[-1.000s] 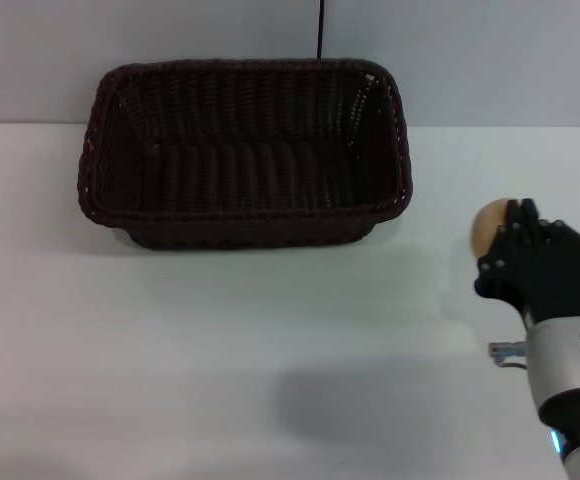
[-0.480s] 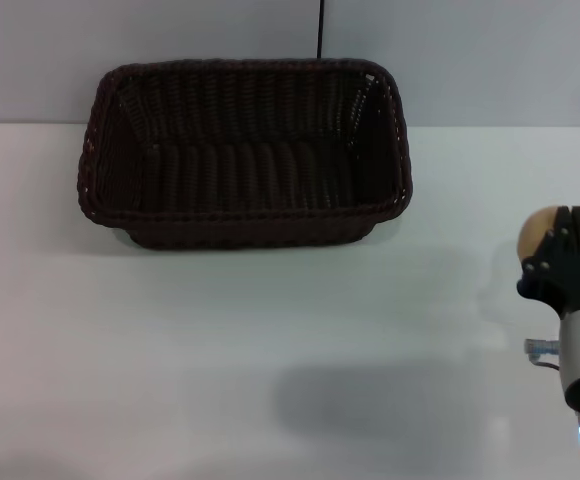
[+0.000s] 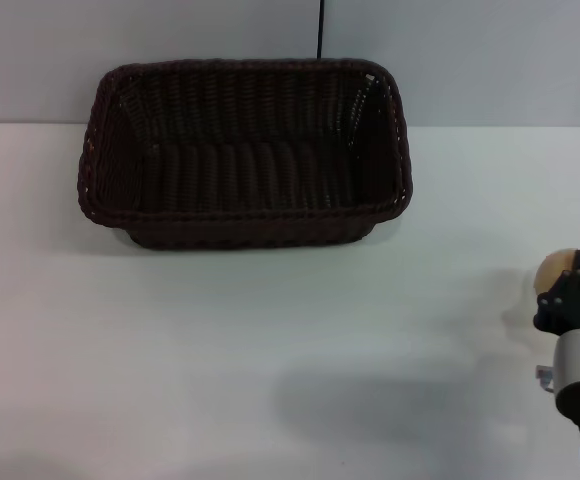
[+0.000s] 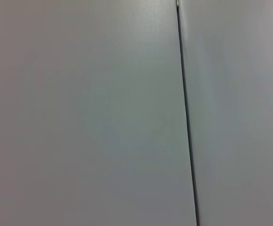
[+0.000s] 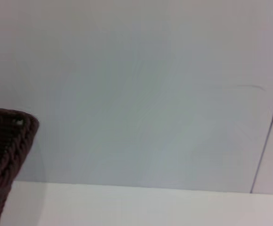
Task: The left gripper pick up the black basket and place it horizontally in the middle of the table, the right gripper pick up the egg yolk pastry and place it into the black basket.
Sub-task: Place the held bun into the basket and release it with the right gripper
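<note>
The black basket (image 3: 245, 150) stands lengthwise across the back of the white table, open side up and empty. One corner of it also shows in the right wrist view (image 5: 7, 155). My right gripper (image 3: 570, 278) is at the right edge of the table, well to the right of the basket and nearer to me. It is shut on the egg yolk pastry (image 3: 553, 270), a pale beige ball that sticks out on the gripper's left side. My left gripper is out of view; the left wrist view shows only the grey wall.
A grey wall (image 3: 470, 60) with a dark vertical seam (image 3: 321, 30) rises right behind the basket. White tabletop (image 3: 220, 350) stretches between the basket and me. A soft shadow (image 3: 370, 410) lies on the table at front centre.
My right gripper has moved to the right and toward me, away from the basket, with the pastry in it. The basket has not moved.
</note>
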{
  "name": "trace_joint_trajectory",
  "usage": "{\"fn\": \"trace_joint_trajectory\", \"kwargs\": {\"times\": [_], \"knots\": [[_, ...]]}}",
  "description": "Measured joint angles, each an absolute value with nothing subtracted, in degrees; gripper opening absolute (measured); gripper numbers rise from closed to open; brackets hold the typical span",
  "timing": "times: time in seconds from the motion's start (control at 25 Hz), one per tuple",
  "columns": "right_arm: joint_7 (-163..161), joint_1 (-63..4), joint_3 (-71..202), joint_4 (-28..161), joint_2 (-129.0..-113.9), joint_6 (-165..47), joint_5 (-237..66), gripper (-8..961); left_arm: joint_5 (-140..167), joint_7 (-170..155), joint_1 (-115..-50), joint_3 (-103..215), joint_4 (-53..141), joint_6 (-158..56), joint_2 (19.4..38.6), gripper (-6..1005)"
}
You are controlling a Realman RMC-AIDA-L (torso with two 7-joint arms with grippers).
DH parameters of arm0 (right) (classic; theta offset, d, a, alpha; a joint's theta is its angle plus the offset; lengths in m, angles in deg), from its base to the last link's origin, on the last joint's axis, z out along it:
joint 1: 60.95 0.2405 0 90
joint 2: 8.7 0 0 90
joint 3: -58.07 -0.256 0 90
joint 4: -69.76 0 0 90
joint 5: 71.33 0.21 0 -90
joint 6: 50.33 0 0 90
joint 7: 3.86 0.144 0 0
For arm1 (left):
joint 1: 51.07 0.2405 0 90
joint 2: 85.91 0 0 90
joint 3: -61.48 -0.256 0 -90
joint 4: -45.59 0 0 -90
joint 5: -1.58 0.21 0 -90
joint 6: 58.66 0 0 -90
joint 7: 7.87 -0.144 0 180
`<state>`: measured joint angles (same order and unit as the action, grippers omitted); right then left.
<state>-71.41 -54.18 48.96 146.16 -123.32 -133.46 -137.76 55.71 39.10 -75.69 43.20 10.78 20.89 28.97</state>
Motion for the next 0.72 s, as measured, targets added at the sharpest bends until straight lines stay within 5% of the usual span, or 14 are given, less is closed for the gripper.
{"fn": "trace_joint_trajectory", "kwargs": {"times": [0.72], "knots": [[-75.4,-54.0,46.9,148.5,-121.73,-138.1,-137.0,29,55.6,39.0,-76.6,43.4,10.8,20.5,28.89,758]]}}
